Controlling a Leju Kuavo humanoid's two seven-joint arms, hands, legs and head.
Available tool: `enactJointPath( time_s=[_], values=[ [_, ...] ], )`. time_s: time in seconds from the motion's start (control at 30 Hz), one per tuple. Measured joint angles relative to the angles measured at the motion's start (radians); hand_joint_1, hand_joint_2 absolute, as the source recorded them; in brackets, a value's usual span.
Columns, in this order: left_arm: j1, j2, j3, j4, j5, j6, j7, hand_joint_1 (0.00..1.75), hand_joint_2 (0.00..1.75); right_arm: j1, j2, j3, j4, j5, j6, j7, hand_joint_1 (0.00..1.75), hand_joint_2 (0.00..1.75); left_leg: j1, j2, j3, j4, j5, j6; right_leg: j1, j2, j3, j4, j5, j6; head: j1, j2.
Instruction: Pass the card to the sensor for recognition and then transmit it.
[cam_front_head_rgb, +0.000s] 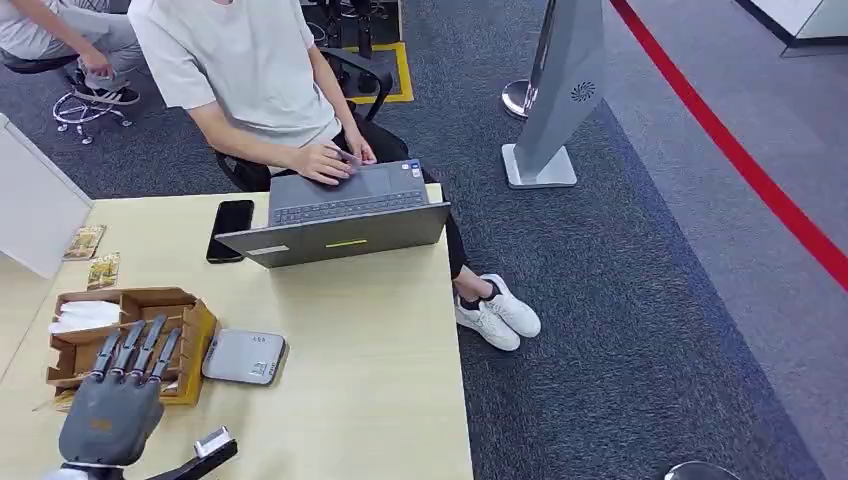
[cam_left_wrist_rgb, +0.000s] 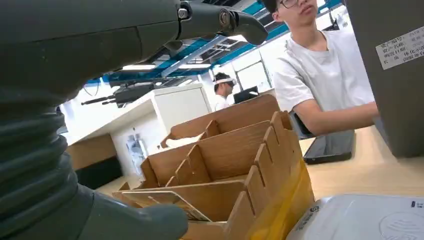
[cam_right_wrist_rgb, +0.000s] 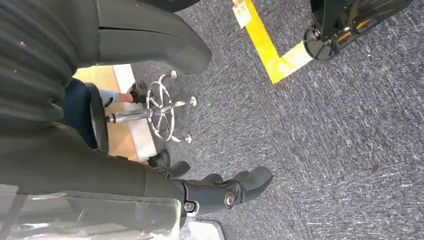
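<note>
Left hand: left hand (cam_front_head_rgb: 112, 400) hangs over the desk's near left corner, fingers straight and spread above the box, holding nothing; thumb and one finger frame the left wrist view (cam_left_wrist_rgb: 115, 220).
Right hand: right hand (cam_right_wrist_rgb: 150, 185) hangs above grey carpet, fingers extended and open with nothing visible in them.
Card: a card (cam_left_wrist_rgb: 167, 202) lies tilted in the box's nearest slot, one corner poking over the divider.
Box: wooden box (cam_front_head_rgb: 195, 335) with dividers sits near the desk's left edge, a white paper in its far slot.
Sensor: grey sensor (cam_front_head_rgb: 244, 357) lies flat just beside the box, on its right.
Desk: pale wood desk (cam_front_head_rgb: 380, 340).
Laptop: laptop (cam_front_head_rgb: 340, 225) open at the far edge, a person (cam_front_head_rgb: 250, 70) typing on it.
Phone: black phone (cam_front_head_rgb: 230, 228) just left of the laptop.
</note>
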Motion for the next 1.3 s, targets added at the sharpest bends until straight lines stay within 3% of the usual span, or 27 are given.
enactJointPath(
  time_s=[0.2, 0.5, 1.3],
  values=[
    [-0.001, -0.002, 0.000, 0.000, 0.000, -0.013, 0.002, 0.00, 1.75, 0.000, -0.002, 0.000, 0.000, 0.002, 0.010, 0.000, 0.00, 1.75, 0.000, 0.000, 0.000, 0.000, 0.000, 0.000, 0.000, 0.000, 0.000, 0.000, 0.000, 0.000, 0.000, 0.000],
    [-0.020, -0.034, 0.027, 0.024, -0.025, -0.023, 0.050, 0.00, 1.75, 0.000, -0.005, 0.001, 0.000, 0.002, 0.011, 0.002, 0.00, 1.75, 0.000, 0.000, 0.000, 0.000, 0.000, 0.000, 0.000, 0.000, 0.000, 0.000, 0.000, 0.000, 0.000, 0.000],
    [-0.038, -0.066, 0.048, 0.074, -0.021, -0.037, 0.052, 0.00, 1.75, 0.000, -0.008, 0.002, 0.000, 0.003, 0.013, 0.002, 0.00, 1.75, 0.000, 0.000, 0.000, 0.000, 0.000, 0.000, 0.000, 0.000, 0.000, 0.000, 0.000, 0.000, 0.000, 0.000]
  ],
)
